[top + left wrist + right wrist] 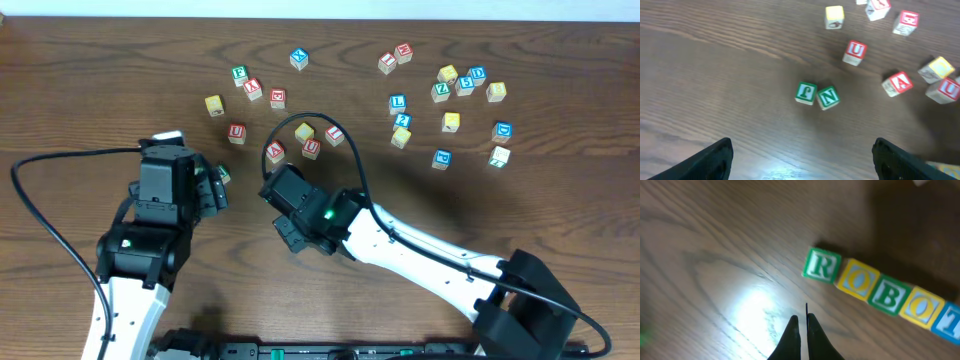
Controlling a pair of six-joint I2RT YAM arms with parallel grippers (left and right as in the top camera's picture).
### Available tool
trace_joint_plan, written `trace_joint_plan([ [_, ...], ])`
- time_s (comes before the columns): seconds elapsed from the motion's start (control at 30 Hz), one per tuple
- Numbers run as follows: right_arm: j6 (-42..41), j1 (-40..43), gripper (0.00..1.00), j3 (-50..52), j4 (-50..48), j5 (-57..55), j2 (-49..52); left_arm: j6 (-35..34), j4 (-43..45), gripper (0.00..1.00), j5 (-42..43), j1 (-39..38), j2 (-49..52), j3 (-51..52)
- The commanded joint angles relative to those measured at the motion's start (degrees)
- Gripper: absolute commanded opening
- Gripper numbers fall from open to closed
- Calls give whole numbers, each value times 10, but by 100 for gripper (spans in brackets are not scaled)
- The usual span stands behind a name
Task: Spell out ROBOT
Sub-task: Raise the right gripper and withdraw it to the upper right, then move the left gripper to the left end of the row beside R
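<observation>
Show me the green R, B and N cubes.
green R cube [821,266]: right wrist view, lettered top face.
green B cube [886,296]: right wrist view, lettered top face.
green N cube [828,97]: left wrist view, lettered top face.

Bare brown wooden surface [705,255] fills the left of the right wrist view; a touching row of small wooden letter cubes [885,296] bars its right. Two green-framed cubes [807,93] stand mid-frame in the left wrist view.
</observation>
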State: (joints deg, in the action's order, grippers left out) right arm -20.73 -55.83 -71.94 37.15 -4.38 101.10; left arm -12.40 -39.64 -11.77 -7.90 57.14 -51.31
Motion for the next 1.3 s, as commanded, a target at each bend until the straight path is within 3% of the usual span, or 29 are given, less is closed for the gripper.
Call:
trace_joint_plan([
  [0.0,-35,1,1,24,-9,-15,3,-12,0,87,-5,17,1,-14],
  [0.43,-41,1,1,24,-23,13,3,-12,-6,87,6,17,43,-10],
  [0.53,-45,8,1,23,-22,-41,3,-12,-7,86,9,17,43,-10],
  [0.77,-45,193,1,-123,113,-102,-45,1,-55,85,187,17,40,-10],
  [0.83,-45,230,1,-140,140,-115,-72,1,-74,74,191,17,40,-10],
  [0.93,-46,298,1,-147,170,-118,-135,1,-111,47,201,17,41,-3],
  [1.0,-50,349,1,-147,188,-115,-188,3,-135,13,251,16,41,8],
  [1.03,-49,361,1,-147,193,-115,-202,3,-135,8,267,13,42,12],
  [1.07,-46,372,7,-147,201,-115,-216,3,-134,8,277,9,42,15],
  [1.17,10,389,99,-147,228,-116,-258,6,-108,7,279,-40,42,42],
  [1.27,32,389,99,-147,245,-116,-266,12,-71,7,278,-93,43,74],
])
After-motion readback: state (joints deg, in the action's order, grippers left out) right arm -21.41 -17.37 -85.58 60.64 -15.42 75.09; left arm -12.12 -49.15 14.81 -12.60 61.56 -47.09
